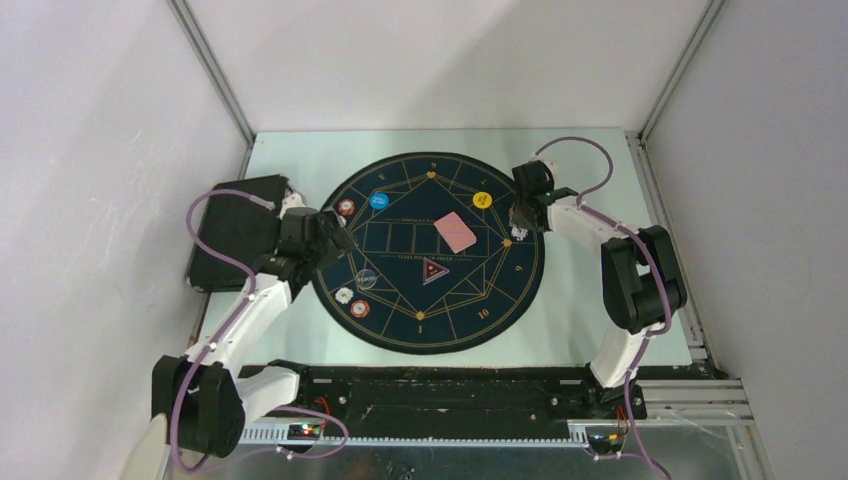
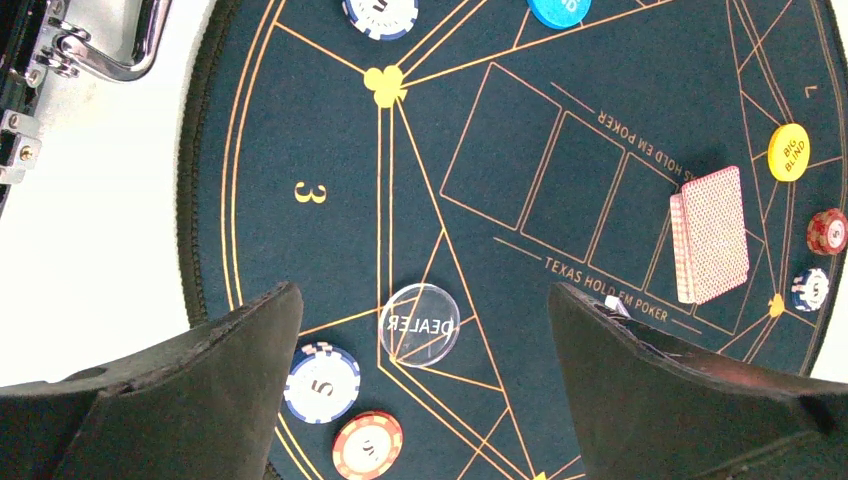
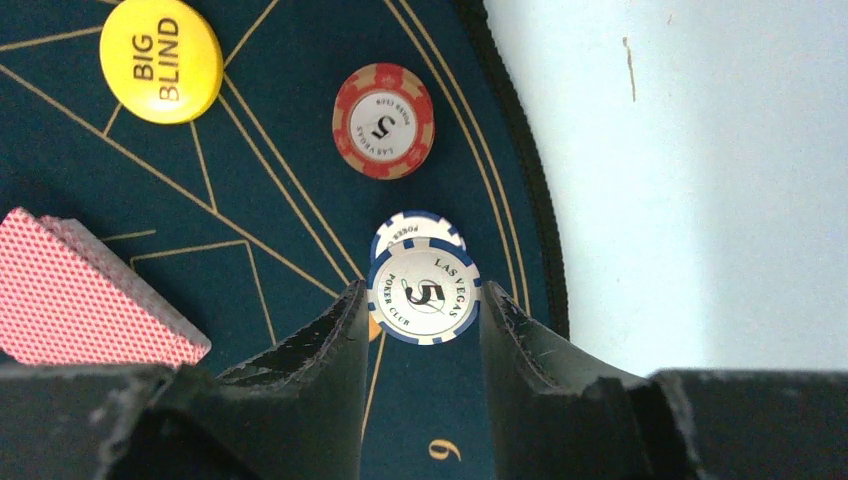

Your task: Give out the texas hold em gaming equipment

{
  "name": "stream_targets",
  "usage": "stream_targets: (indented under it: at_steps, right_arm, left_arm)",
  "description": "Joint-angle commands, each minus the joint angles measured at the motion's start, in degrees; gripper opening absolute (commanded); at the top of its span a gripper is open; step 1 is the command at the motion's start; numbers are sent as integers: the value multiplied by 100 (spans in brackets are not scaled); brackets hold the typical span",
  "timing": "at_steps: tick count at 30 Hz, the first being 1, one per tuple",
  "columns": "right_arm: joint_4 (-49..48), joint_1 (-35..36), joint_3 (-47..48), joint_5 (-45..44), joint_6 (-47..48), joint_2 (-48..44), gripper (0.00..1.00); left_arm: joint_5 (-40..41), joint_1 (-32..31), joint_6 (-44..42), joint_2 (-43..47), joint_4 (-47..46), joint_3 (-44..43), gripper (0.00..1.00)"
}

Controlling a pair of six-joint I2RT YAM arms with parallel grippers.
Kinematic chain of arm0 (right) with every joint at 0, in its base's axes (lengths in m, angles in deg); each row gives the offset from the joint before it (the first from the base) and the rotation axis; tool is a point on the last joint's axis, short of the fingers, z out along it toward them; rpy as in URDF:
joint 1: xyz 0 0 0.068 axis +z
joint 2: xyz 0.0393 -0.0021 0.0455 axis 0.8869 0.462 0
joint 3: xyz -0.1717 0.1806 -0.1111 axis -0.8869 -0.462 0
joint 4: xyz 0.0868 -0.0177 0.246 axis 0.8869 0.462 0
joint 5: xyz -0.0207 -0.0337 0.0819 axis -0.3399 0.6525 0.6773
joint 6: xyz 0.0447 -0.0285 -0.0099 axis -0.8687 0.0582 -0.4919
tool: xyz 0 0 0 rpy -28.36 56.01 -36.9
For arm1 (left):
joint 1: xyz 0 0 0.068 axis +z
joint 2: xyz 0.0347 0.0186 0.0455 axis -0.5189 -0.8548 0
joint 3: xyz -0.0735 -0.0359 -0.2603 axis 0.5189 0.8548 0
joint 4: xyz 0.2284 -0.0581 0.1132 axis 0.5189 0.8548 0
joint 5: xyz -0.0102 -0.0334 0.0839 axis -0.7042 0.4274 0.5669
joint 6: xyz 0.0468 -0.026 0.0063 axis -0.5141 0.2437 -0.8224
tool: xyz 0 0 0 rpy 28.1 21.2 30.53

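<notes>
Rim of a round blue-and-white plastic poker chip [image 3: 424, 295] with a 5 on its face is pinched between the two black fingers of my right gripper [image 3: 422, 312], which are pressed onto its two opposite sides. The face of the chip is turned to my wrist camera. Just beyond my fingertips a second chip of the same colours [image 3: 412, 228] lies on the dark round felt mat with gold lines [image 3: 270, 150], partly covered by the held one; I cannot tell if the two touch. Further ahead is a round red-and-white chip [image 3: 383, 120], then a yellow round BIG BLIND disc [image 3: 160, 60]. A pink-backed deck of playing cards [image 3: 80, 290] lies beside one finger, and the pale table [image 3: 700, 150] is on the other side. My left gripper [image 2: 420, 300] is spread wide and holds nothing. Under the gap between its fingers lies a clear round plastic disc marked DEALER [image 2: 420, 325]. A blue-and-white 5 chip [image 2: 322, 382] is just beside one finger, partly hidden by it, with a red-and-white chip [image 2: 367, 445] near it. The black case with metal latch [image 2: 40, 40] is well apart, off the mat. A red triangular token [image 1: 434, 272] lies on the mat between my two grippers, apart from both.
</notes>
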State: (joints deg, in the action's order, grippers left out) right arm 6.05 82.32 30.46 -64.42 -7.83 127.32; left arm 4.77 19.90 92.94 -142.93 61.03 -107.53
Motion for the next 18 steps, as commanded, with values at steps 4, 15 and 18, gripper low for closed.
stream_targets:
  at_steps: [4,15,18]
  right_arm:
    - [-172,-61,301,-39,124,448,29]
    - [-177,-22,372,-147,81,657,31]
    - [-170,-15,380,-181,72,664,34]
  left_arm:
    - [-96,5,-4,-36,-139,-79,100]
    - [-98,2,6,-78,-122,-97,100]
    - [-93,2,-2,-76,-124,-105,100]
